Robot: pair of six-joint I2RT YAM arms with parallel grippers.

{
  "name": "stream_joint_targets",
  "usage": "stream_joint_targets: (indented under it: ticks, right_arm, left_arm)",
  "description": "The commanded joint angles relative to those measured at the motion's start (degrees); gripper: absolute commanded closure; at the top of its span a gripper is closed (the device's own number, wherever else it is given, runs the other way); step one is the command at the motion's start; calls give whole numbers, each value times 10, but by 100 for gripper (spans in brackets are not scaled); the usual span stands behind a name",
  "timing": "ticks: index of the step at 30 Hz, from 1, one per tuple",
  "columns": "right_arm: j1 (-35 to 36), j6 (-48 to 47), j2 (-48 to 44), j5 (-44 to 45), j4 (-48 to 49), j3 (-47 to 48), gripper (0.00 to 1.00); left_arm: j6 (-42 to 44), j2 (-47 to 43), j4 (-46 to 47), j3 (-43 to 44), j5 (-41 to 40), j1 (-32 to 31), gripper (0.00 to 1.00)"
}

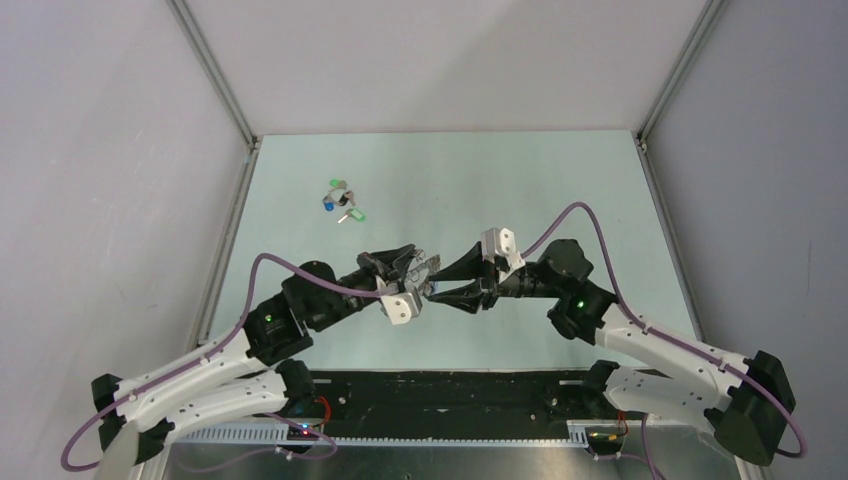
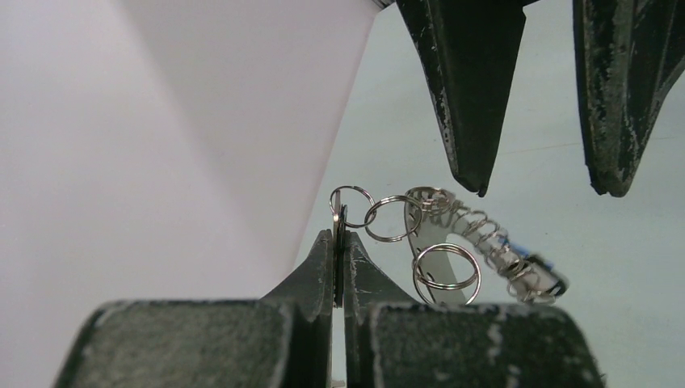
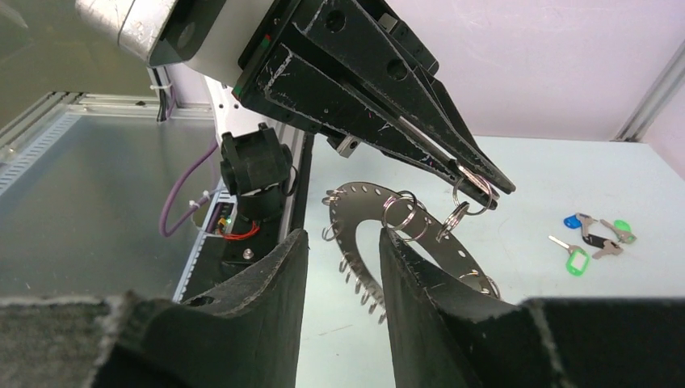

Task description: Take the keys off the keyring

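The keyring [image 3: 363, 202], a flat grey disc fringed with wire loops, hangs in the air between my grippers; it also shows in the top view [image 1: 424, 268] and the left wrist view [image 2: 432, 234]. My left gripper [image 2: 339, 242] is shut on a thin metal key and its wire loop, which link by further loops to the keyring. My right gripper [image 3: 343, 238] is open, its fingers just short of the keyring. Several keys [image 1: 340, 200] with blue, green and black tags lie loose on the table, also seen in the right wrist view [image 3: 594, 238].
The pale green table [image 1: 540, 190] is walled by grey panels with metal posts at the back corners. A black tray with wiring [image 1: 450, 400] runs along the near edge between the arm bases.
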Motion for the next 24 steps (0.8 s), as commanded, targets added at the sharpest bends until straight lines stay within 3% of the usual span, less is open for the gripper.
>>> stream_joint_targets:
  ticks: [1,10,15,24]
  right_arm:
    - [3,-34,-22,0,-21,11,58]
    - [1,-108,-58,81,-90,11,58]
    - [2,-108,-54,119,-69,11,59]
    - [3,-88,-33,112,-20,11,60]
  left_arm:
    - [6,-12,36,10,3,1,100]
    - [8,-13,36,7,12,2,100]
    - [8,-13,36,6,16,1,100]
    - [7,-13,36,6,18,1,100]
